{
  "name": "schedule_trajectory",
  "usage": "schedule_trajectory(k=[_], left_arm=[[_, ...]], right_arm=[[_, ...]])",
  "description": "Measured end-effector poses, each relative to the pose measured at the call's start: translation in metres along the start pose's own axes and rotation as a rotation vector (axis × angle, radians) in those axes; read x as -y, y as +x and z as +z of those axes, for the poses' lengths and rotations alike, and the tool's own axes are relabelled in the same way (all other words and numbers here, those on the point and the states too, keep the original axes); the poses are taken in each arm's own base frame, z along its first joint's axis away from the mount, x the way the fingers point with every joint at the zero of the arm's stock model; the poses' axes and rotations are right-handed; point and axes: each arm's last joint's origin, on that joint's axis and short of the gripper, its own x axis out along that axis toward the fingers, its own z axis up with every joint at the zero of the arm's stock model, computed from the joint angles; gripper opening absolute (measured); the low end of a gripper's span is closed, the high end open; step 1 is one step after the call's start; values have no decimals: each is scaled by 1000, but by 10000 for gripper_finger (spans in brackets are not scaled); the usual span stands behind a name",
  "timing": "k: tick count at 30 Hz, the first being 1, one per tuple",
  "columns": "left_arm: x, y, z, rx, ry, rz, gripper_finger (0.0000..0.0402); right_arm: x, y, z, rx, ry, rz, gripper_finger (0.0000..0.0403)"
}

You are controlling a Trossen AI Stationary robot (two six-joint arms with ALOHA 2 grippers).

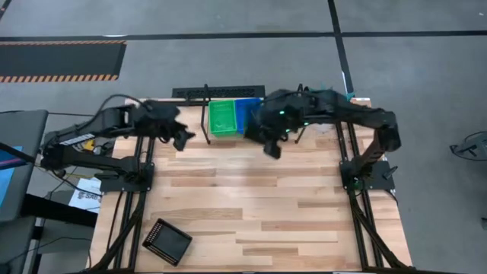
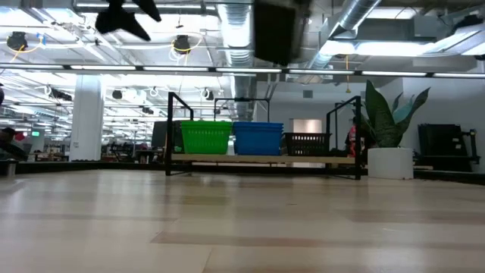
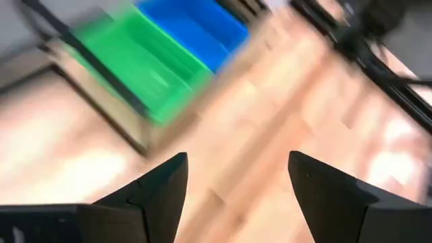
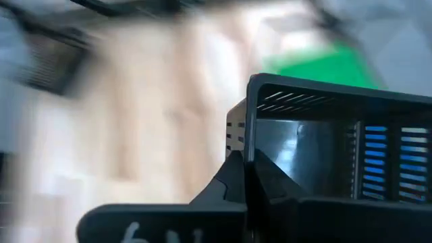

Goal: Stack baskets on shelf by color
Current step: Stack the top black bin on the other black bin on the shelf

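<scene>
The shelf (image 2: 264, 158) stands along the table's far edge. On it sit a green stack of baskets (image 2: 205, 138), a blue stack (image 2: 258, 138) and one black basket (image 2: 307, 142). Green (image 1: 223, 118) and blue (image 1: 245, 113) also show from above. My right gripper (image 1: 272, 146) hovers just in front of the shelf, shut on a black basket (image 4: 324, 142), which shows high up in the low view (image 2: 276, 30). My left gripper (image 1: 183, 137) is open in the air, left of the shelf's front, holding nothing (image 3: 236, 175). Another black basket (image 1: 167, 241) lies flat near the table's near left corner. My right gripper pinches one upright wall of the black basket near a corner (image 4: 251, 128), with one finger inside the basket and one outside. The basket is lifted clear of the table and stands high above it in the low view.
A white pot with a plant (image 2: 390, 163) stands at the far right, beside the shelf. The wide wooden tabletop (image 1: 251, 205) lies between the shelf and the near edge. The arms' black base frames run along the left (image 1: 125, 198) and right (image 1: 365, 205) sides.
</scene>
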Motion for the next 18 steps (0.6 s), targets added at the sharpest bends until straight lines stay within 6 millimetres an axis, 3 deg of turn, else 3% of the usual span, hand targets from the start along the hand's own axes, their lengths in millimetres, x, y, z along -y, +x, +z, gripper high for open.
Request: schedule_trajectory(k=[4, 8, 13, 16, 18], left_arm=[[9, 23, -12, -79, -41, -223, 244], [25, 31, -6, -13, -99, -478, 244], [43, 5, 27, 363, -108, -758, 244], [50, -20, 42, 622, -65, -907, 244], [53, -33, 48, 722, -12, -918, 241]], right_arm=[[13, -17, -20, -156, -41, -321, 6], [20, -17, -30, -308, -232, -454, 8], [38, 6, -30, -396, -397, -475, 9], [58, 20, -34, -400, -383, -467, 14], [74, 30, -41, -394, -363, -413, 15]])
